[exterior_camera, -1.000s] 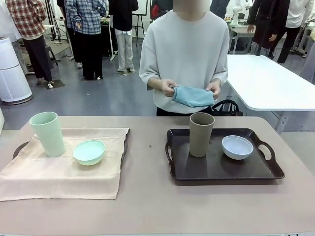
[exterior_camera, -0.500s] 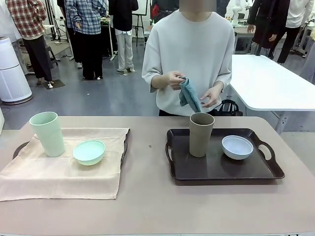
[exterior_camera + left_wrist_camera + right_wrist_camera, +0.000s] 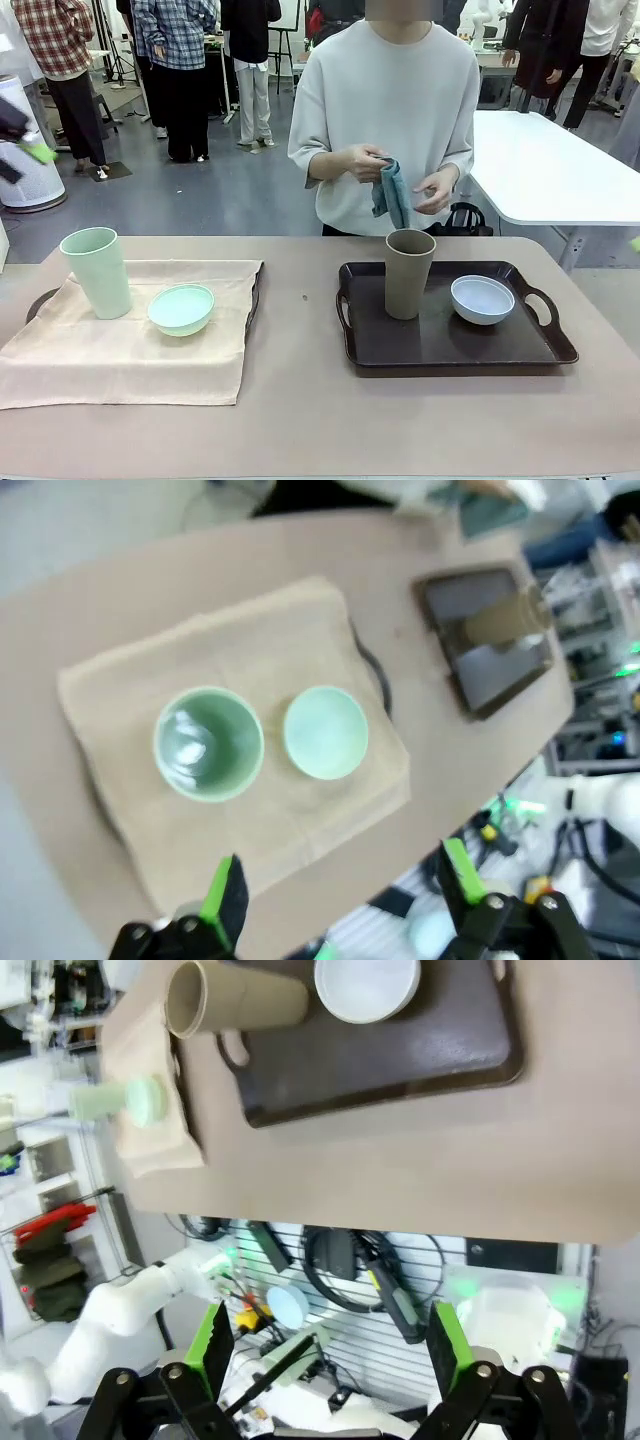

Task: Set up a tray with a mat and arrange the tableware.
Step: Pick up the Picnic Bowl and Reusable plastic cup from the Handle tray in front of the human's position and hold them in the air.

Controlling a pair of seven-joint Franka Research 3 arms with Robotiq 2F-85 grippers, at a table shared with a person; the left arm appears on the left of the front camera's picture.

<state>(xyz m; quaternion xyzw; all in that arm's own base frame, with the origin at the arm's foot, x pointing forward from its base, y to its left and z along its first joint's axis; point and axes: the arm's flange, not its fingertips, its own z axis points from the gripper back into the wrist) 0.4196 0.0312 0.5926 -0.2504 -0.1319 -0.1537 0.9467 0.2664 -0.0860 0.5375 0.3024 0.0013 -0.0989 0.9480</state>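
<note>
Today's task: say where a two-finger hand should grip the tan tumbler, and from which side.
Probably the upper wall of the tan tumbler, jaws across its round body, coming in level from the robot's side. It stands upright, handleless, with the white bowl to its right, on the dark tray.

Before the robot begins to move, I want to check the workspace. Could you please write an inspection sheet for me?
Surface: tan table, carrying two trays.
Job's things: mint green tumbler and mint green bowl stand on the beige mat over the left tray; tan-brown tumbler and white bowl stand on the bare dark tray; the person's hands hold a blue cloth beyond the far edge.
Clutter: one small dark speck between the trays.
Grippers: left gripper open, empty, high over the mat; right gripper open, empty, high over the near table edge.
Cables: black cables below the table.
Surroundings: people standing behind; white table far right.
</note>
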